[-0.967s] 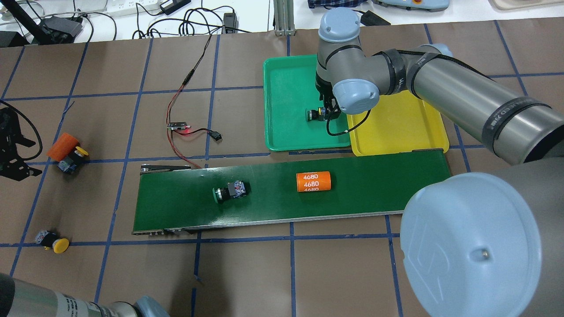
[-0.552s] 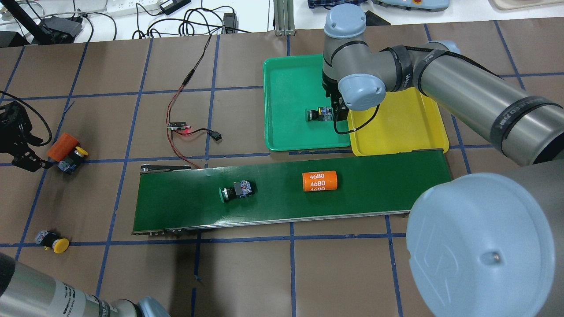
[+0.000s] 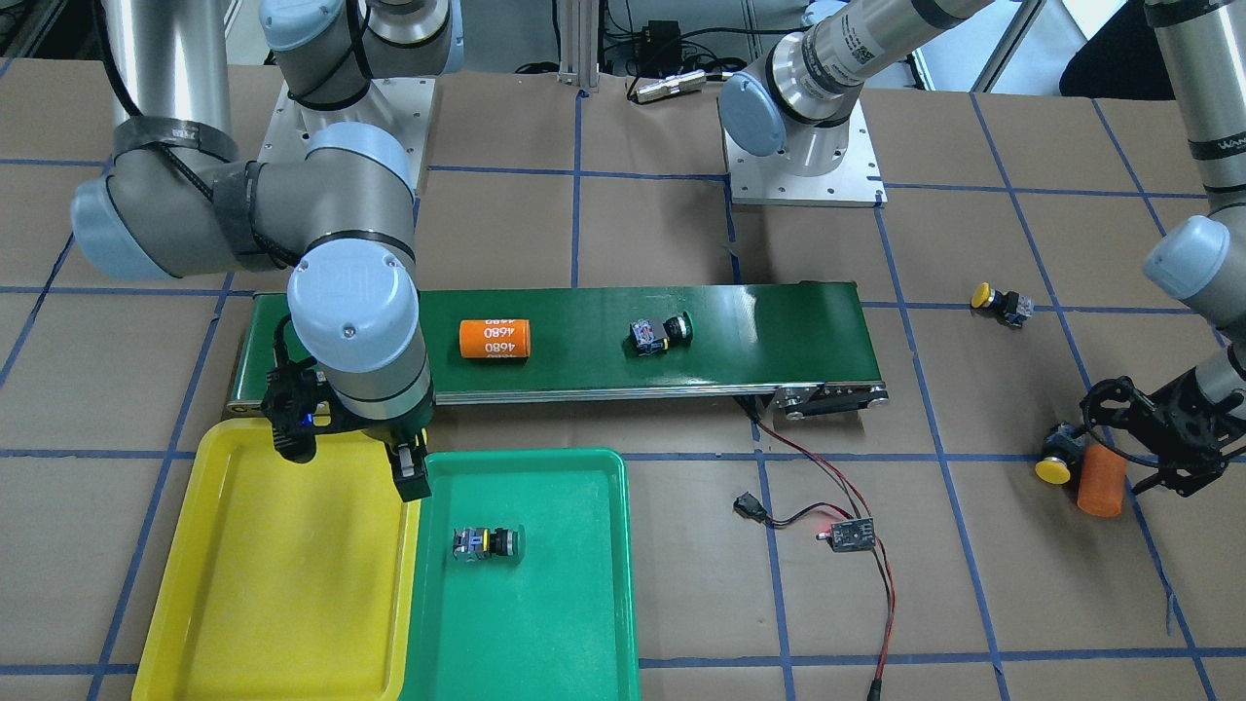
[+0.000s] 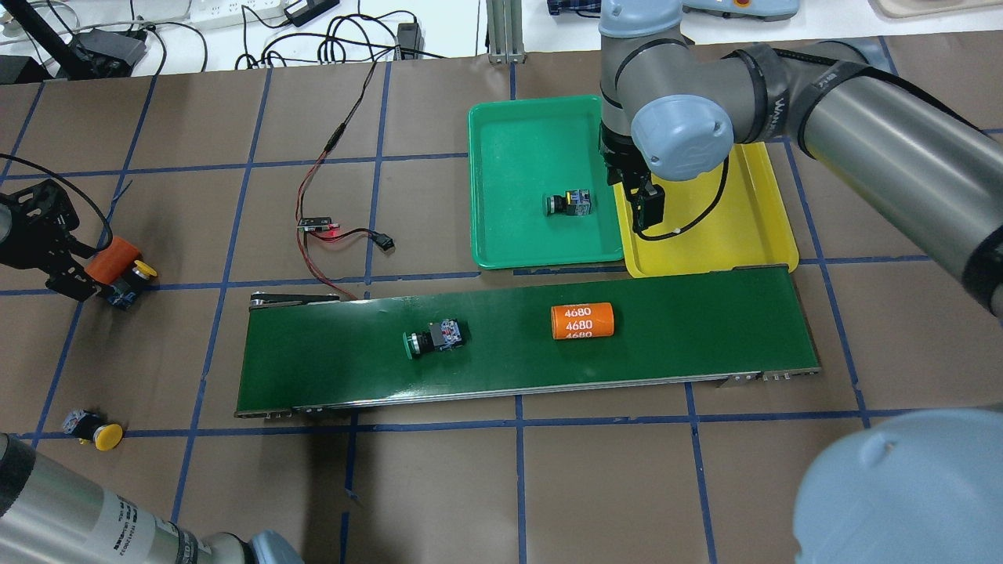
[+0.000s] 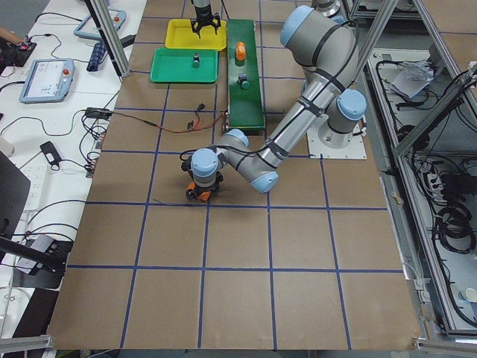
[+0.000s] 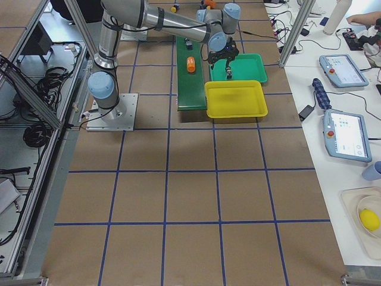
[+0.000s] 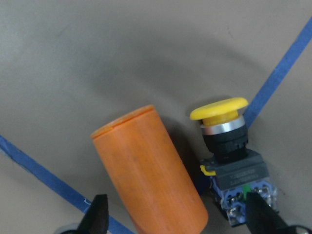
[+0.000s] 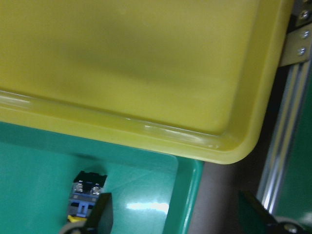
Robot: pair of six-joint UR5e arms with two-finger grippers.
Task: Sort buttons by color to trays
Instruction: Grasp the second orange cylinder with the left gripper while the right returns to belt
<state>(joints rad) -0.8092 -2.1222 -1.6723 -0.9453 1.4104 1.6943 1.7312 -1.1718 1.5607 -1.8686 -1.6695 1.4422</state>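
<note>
Left gripper (image 7: 178, 220): I see its fingers spread wide, low over the table, clamped on nothing.
Plain orange cylinder (image 7: 146, 170): it lies on its side inside that gap, just beside one fingertip. I cannot tell whether they touch.
Yellow button (image 7: 222, 141): it shares the gap, next to the cylinder, with its body near the other fingertip and its cap pointing away from the wrist.
Second yellow button (image 4: 94, 429): on the table, well apart from the left fingers.
Conveyor belt (image 4: 329, 368): it runs between the two grippers and under neither.
Belt green button (image 4: 435, 338): on its side on the belt, far from both pairs of fingers.
4680 cylinder (image 4: 581, 322): on the belt, nearer the right fingers but not beneath them.
Green tray (image 4: 517, 141): its edge beside the yellow tray passes below the right fingers.
Tray green button (image 4: 568, 204): on its side on the green tray's floor, just outside one right fingertip and not between the two.
Right gripper (image 8: 180, 214): fingers apart and holding nothing, hanging over the seam where the two trays meet.
Yellow tray (image 4: 744, 227): pressed against the green tray, with its corner just beyond the right fingertips.
</note>
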